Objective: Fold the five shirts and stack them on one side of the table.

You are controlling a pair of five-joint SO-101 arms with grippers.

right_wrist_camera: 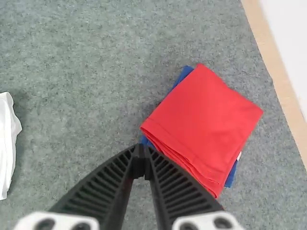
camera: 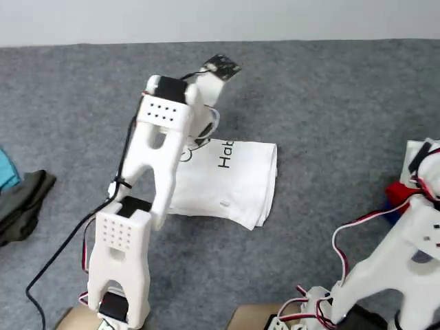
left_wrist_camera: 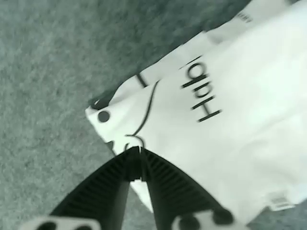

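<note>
Left fingers (left_wrist_camera: pixel 122 165) closed tight at folded white printed shirt (left_wrist_camera: pixel 230 120) edge; right fingers (right_wrist_camera: pixel 125 163) closed, empty, beside folded red shirt (right_wrist_camera: pixel 204 127) atop blue shirt (right_wrist_camera: pixel 183 75)

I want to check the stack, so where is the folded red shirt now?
The folded red shirt lies on top of a blue shirt at the right side of the table, with the right tool just beside its corner.

Table (camera: pixel 330 103): grey, felt-like top under both my arms.
Middle: white shirt (camera: pixel 227 182), folded, lying flat.
Right edge: blue shirt (right_wrist_camera: pixel 182 79) on the grey, red shirt (right_wrist_camera: pixel 204 127) folded on top of it.
Left edge: dark garment (camera: pixel 20 206), crumpled, with a teal garment (camera: pixel 7 168) just beside it.
</note>
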